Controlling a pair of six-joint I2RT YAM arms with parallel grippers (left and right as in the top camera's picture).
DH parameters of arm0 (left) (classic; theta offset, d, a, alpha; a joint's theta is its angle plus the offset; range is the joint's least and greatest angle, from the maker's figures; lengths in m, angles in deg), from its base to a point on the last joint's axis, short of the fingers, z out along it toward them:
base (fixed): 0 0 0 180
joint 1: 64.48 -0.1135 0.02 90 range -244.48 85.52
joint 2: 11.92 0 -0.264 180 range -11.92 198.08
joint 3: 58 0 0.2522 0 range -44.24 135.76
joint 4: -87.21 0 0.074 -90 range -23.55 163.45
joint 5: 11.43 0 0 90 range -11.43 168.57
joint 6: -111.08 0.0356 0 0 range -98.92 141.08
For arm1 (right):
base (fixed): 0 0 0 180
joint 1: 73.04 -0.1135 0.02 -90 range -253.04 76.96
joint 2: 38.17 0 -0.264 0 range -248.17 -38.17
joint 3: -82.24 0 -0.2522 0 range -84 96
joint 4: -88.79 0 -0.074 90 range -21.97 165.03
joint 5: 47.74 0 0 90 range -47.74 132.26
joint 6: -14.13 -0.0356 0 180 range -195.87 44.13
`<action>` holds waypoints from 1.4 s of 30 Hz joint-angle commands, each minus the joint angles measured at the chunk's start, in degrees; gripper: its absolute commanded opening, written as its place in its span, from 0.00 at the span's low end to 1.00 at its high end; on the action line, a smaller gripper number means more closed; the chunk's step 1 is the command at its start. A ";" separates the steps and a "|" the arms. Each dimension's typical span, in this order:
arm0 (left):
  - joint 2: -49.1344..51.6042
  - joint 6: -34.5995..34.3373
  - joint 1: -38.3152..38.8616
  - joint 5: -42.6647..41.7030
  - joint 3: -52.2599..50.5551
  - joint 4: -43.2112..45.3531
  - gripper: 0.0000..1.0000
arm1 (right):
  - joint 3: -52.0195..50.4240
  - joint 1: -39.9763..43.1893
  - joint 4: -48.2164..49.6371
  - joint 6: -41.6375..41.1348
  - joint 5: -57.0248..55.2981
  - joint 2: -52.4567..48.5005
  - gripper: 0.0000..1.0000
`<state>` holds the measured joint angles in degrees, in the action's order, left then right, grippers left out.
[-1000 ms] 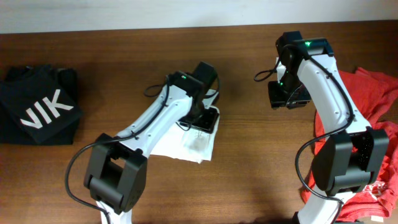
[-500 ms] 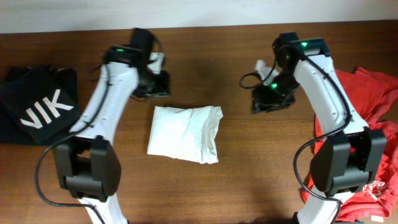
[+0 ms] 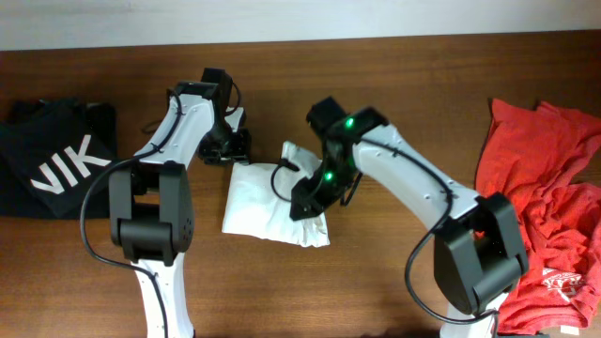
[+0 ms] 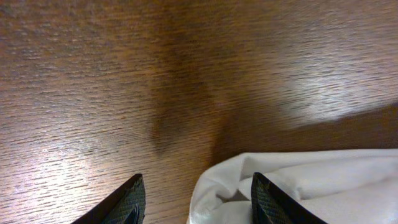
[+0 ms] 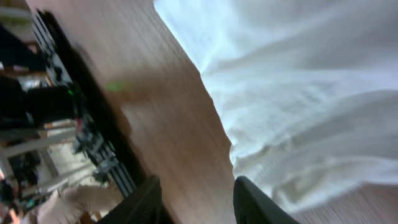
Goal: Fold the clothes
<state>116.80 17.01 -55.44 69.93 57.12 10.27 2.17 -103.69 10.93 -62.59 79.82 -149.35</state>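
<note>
The white T-shirt (image 3: 258, 202) lies folded into a compact, rumpled rectangle near the middle of the wooden surface (image 3: 423, 84), between the two arms; its print does not show. The left hand (image 3: 228, 147) sits at the bundle's far left corner; in the left wrist view its two dark fingers (image 4: 132, 200) stand apart, with wood and a rounded corner of white cloth showing between them; nothing is clamped. The right hand (image 3: 302, 202) is over the right part of the bundle, its arm crossing the cloth's upper right corner; in its own wrist view the fingers are likewise apart, straddling the shirt's edge where it meets the wood, gripping nothing; whether the tips touch the cloth I cannot tell. A black garment with white letters (image 3: 56, 169) lies at the surface's far left; a red-orange T-shirt (image 3: 545, 178) lies crumpled at the far right.
</note>
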 commanded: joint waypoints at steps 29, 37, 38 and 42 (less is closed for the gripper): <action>-2.82 1.46 -0.42 -2.43 4.04 -14.95 0.43 | 1.75 12.59 2.82 -9.09 -33.20 0.68 0.46; -2.01 11.98 -1.27 -26.62 8.44 -2.43 0.76 | 7.32 15.10 -4.92 -9.29 -33.33 1.01 0.45; -1.46 12.09 -1.27 -27.06 8.39 -1.77 0.77 | 7.32 15.34 -5.46 -9.29 -33.31 1.01 0.45; 2.62 14.73 -1.27 -34.56 8.39 -0.72 0.78 | 7.32 15.47 -6.93 -9.29 -33.33 1.01 0.45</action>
<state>115.47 27.93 -56.58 44.88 65.49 9.03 8.38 -88.48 4.68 -71.40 47.39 -149.10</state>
